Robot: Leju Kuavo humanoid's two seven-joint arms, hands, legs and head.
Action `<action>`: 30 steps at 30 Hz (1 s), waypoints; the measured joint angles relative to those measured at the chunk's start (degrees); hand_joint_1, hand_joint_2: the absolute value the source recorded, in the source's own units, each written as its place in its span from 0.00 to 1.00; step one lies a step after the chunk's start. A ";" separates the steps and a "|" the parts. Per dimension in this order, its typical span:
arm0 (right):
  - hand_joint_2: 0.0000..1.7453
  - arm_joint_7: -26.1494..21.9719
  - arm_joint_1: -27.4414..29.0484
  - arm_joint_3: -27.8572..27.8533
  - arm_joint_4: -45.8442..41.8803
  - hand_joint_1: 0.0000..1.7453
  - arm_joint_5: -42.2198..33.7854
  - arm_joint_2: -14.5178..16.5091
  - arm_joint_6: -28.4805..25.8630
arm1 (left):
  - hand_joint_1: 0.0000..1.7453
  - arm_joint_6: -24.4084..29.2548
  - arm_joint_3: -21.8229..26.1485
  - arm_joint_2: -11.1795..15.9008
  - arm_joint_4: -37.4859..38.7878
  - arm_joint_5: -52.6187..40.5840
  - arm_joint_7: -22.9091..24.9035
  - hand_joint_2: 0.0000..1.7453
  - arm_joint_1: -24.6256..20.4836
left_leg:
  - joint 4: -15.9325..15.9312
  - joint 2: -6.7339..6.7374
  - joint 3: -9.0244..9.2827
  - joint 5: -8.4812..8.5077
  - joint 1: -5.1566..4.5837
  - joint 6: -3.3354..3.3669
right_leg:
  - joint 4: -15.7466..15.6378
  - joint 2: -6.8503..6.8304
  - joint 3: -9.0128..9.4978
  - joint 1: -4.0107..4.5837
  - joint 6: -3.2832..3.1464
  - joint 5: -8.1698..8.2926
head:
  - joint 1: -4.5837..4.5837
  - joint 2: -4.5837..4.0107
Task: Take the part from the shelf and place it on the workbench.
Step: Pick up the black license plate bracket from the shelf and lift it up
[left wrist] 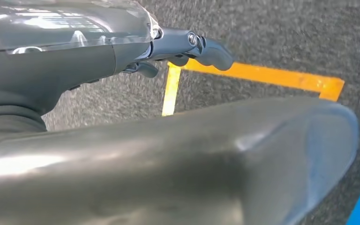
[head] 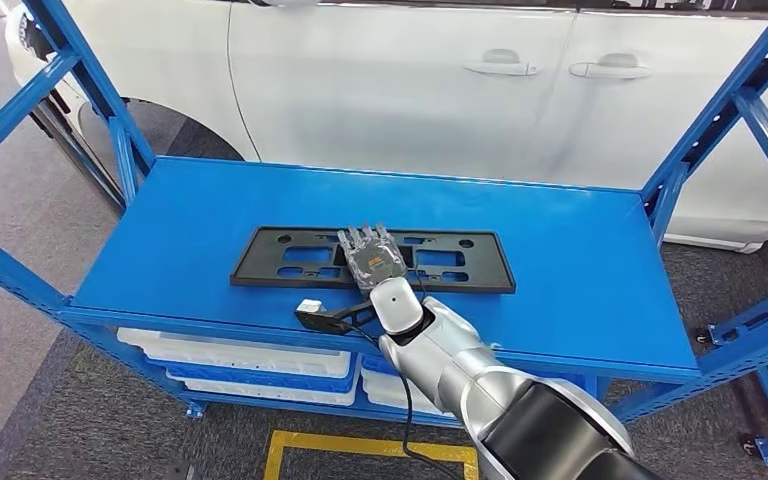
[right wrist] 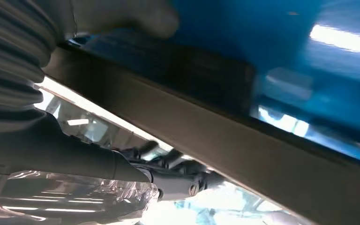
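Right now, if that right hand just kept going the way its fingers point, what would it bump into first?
The right hand already lies over the black plastic frame on the blue shelf. Going on, it would probably slide across the frame's far edge and bare shelf, toward the white car.

part (head: 290, 258) middle under right hand (head: 372, 262)

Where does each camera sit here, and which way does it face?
Head view: high on the body, looking down at the blue shelf, black part and right robot hand.
Left wrist view: at the hanging arm, facing the floor; left robot hand.
Right wrist view: close against the part.
Head and right wrist views share the part.
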 joint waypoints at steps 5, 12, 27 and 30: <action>1.00 0.24 0.31 -0.36 0.14 0.92 0.19 -0.37 0.92 | 0.00 -0.02 0.02 0.18 0.00 0.24 -0.15 0.00 -0.16 | -0.31 0.10 0.02 0.23 0.16 0.70 | 16.02 -0.18 -7.64 -0.14 0.85 -7.49 | 0.01 0.00; 1.00 0.10 0.11 -0.52 0.25 0.97 0.71 -0.61 1.55 | 0.00 -0.05 0.03 0.22 0.00 0.65 -0.78 0.00 -0.28 | 0.65 -0.08 -0.08 -0.70 -0.22 -0.40 | -0.18 -0.19 -0.92 -0.07 -0.30 0.85 | 0.00 0.00; 1.00 -0.09 -0.09 -0.83 0.21 0.93 1.61 -0.31 1.75 | 0.00 0.05 0.09 0.55 0.00 0.29 -4.48 0.00 0.04 | 0.93 0.06 -0.88 -0.08 -0.38 -0.94 | -0.52 -0.08 -0.15 0.12 -1.31 0.38 | -0.01 0.00; 1.00 -0.10 -0.16 -1.08 0.21 0.93 1.70 -0.34 1.70 | 0.00 0.08 0.02 0.56 0.00 -0.11 -5.49 0.00 0.05 | 0.39 0.06 -0.73 0.07 -0.34 -0.13 | -0.44 -0.05 -0.23 0.15 -0.40 0.27 | 0.00 0.00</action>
